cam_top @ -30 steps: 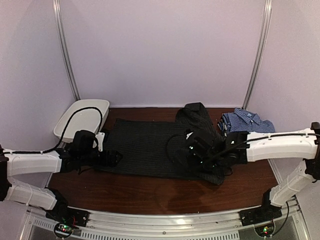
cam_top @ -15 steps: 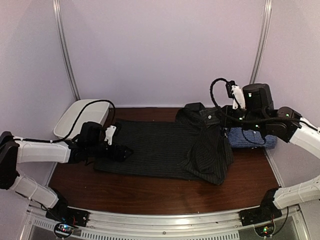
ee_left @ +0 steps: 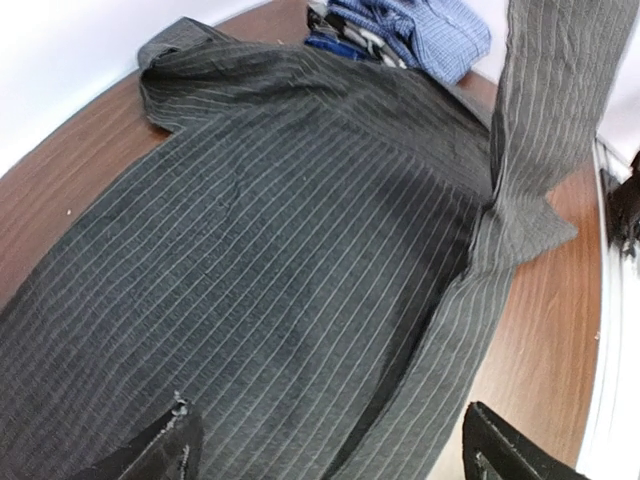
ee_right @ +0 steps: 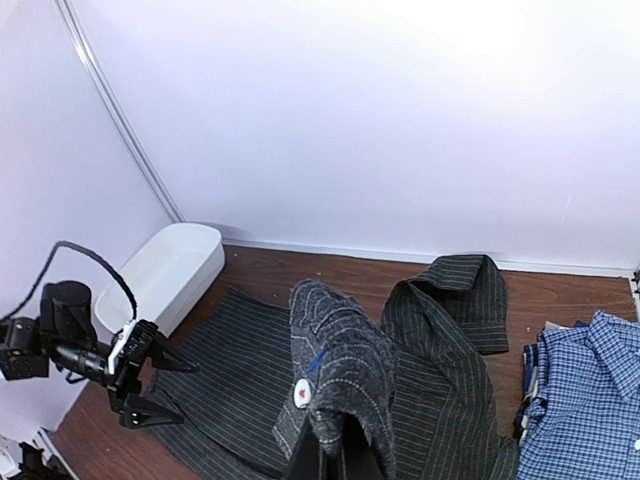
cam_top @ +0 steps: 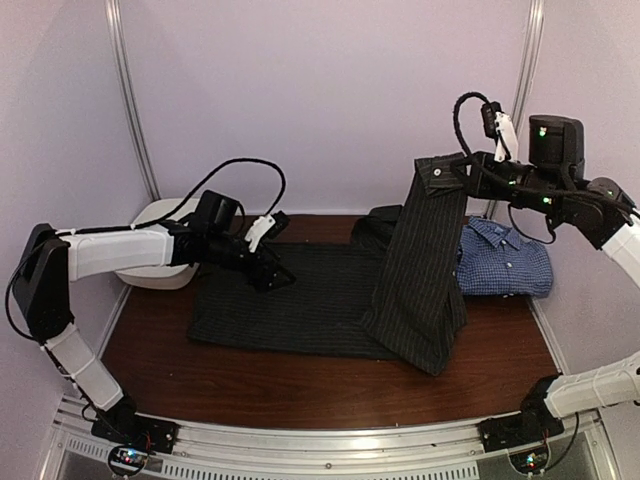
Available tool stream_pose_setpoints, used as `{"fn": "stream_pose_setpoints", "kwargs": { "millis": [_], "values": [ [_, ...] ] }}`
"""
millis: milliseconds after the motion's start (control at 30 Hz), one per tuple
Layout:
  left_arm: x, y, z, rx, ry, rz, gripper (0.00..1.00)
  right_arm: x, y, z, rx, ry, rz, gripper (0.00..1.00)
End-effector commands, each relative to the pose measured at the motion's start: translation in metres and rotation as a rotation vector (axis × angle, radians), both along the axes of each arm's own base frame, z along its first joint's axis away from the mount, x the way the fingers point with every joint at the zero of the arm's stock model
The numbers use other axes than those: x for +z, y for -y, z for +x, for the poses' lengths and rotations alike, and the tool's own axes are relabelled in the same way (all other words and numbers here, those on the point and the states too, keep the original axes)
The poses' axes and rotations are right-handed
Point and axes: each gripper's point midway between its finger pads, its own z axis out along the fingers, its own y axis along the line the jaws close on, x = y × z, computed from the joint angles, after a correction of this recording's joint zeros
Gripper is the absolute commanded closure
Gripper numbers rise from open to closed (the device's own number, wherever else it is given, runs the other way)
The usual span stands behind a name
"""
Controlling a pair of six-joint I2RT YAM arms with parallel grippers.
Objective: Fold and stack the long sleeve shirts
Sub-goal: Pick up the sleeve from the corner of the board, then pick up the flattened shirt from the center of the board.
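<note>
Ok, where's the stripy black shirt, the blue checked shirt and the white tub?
black striped shirt [cam_top: 290, 300]: top view, on its flat body panel.
blue checked shirt [cam_top: 505, 265]: top view, on its folded front.
white tub [ee_right: 165, 270]: right wrist view, on its bare inside.

We see a white oval tub [cam_top: 165, 213] off to the left of the left claw [cam_top: 278, 277], a brown wooden tabletop [cam_top: 300, 385] spreading around the black shirt, and a pale lilac wall [cam_top: 330, 100] rising beyond it.

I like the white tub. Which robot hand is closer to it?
Left. The left gripper hovers open over the black shirt, near the white tub. The right gripper is far across the table, holding the shirt's sleeve up.
</note>
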Motion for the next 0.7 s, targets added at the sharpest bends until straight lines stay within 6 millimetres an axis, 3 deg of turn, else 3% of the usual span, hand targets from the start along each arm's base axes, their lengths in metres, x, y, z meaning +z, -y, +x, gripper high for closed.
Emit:
{"fn": "stream_pose_setpoints", "kwargs": {
  "millis": [0, 167, 367, 500, 667],
  "values": [
    [-0.023, -0.006, -0.006, -0.169, 0.001, 0.183, 0.09, -0.025, -0.003, 0.023, 0.028, -0.049, -0.130, 1.00],
    [-0.053, -0.014, -0.013, -0.232, -0.040, 0.277, 0.10, -0.051, -0.015, 0.052, 0.137, -0.066, -0.219, 1.00],
    [-0.071, -0.026, -0.011, -0.232, -0.029, 0.356, 0.09, -0.076, -0.040, 0.089, 0.270, -0.092, -0.260, 1.00],
    [-0.081, -0.044, -0.003, -0.198, -0.030, 0.411, 0.08, -0.066, -0.052, 0.117, 0.300, -0.055, -0.280, 1.00],
    [-0.083, -0.075, 0.016, -0.065, -0.098, 0.395, 0.09, -0.040, -0.048, 0.148, 0.257, -0.004, -0.228, 1.00]
  ]
}}
